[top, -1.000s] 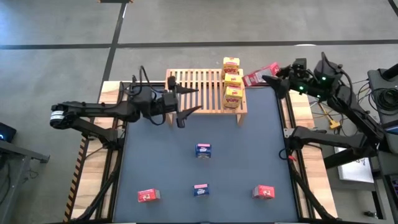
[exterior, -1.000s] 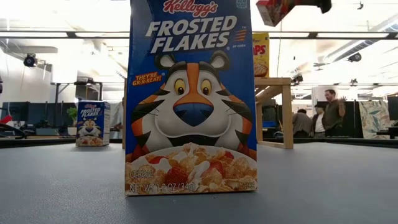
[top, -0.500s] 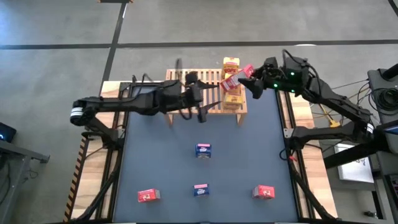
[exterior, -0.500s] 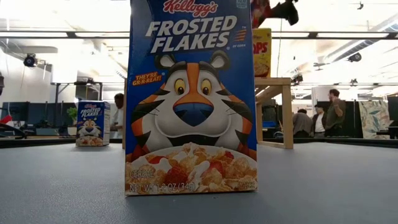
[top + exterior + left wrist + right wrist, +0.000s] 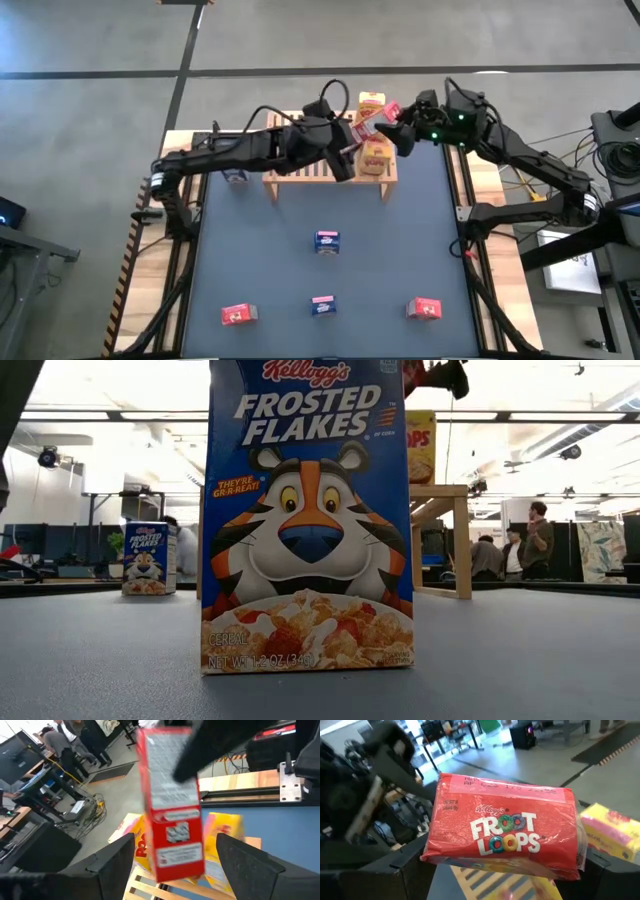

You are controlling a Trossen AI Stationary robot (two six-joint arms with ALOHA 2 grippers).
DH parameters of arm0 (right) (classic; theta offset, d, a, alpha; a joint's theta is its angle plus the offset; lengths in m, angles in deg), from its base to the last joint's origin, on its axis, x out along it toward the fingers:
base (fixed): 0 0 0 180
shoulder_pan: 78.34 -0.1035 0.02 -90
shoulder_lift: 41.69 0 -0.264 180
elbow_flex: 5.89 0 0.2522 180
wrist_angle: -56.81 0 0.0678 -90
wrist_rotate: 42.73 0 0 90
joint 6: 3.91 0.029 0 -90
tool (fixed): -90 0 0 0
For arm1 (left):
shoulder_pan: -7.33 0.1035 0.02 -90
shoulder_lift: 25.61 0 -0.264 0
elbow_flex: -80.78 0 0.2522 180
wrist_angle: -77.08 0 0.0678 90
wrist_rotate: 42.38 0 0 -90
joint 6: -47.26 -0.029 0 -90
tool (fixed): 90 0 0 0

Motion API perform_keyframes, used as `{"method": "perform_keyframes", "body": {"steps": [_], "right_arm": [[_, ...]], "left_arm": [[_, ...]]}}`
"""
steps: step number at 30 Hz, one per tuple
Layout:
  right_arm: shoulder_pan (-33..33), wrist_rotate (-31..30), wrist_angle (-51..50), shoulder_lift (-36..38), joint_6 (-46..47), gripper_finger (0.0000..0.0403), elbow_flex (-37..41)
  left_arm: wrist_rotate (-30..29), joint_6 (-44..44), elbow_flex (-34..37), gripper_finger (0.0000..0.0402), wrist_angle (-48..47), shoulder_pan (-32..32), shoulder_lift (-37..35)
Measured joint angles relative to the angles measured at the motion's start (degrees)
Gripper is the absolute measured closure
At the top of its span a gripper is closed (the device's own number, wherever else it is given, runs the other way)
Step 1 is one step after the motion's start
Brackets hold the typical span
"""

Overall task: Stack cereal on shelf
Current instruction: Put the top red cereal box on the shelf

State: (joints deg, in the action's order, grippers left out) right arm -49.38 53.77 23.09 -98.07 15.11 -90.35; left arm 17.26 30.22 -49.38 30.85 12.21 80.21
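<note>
Carrying a red cereal box (image 5: 373, 119) above the yellow boxes (image 5: 375, 156) on the shelf (image 5: 300, 172), the right gripper (image 5: 398, 128) grips it between widely parted fingers. The left gripper (image 5: 347, 152), fingers spread and empty, waits just beside it. Risk: a mistimed hand-over or an off-centre release could topple the yellow row, since the box hangs tilted. Five boxes remain on the table (image 5: 400, 230).

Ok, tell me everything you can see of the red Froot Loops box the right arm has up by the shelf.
The red Froot Loops box is small glossy cardboard with a white logo and coloured O's, and a paler strip with printed code along one edge. The right claw holds it tilted in the air above the yellow boxes on the shelf. The left claw is open just beside it, not touching.
</note>
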Motion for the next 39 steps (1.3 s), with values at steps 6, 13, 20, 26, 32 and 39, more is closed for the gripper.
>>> {"method": "perform_keyframes", "body": {"steps": [6,13,20,26,32,39], "right_arm": [[-0.95,-0.4,1.5,0.01,0.0,0.009,-0.28],[-2.06,-0.04,2.91,0.02,0.02,0.009,-0.28],[-3.67,-0.14,3.84,0.02,-0.69,0.0091,-0.28],[-4.33,-0.46,4.22,0.0,-3.39,0.008,-0.28],[-4.33,-0.07,4.11,0.0,-4.8,0.0062,-0.28],[-4.33,1.1,4.13,0.02,-6.78,0.0041,-0.26]], "left_arm": [[-0.21,-0.01,-5.27,0.0138,-3.19,-0.06,3.08],[-0.19,-0.02,-9.27,0.0138,-4.12,-0.06,5.11],[-2.74,0.14,-9.47,0.0143,-4.19,0.05,5.49],[-3.12,0.08,-9.47,0.0191,-5.05,0.01,5.49],[-3.25,-0.04,-9.47,0.0237,-5.24,0.03,5.49],[-3.45,0.09,-9.47,0.0235,-5.96,0.05,5.49]]}}
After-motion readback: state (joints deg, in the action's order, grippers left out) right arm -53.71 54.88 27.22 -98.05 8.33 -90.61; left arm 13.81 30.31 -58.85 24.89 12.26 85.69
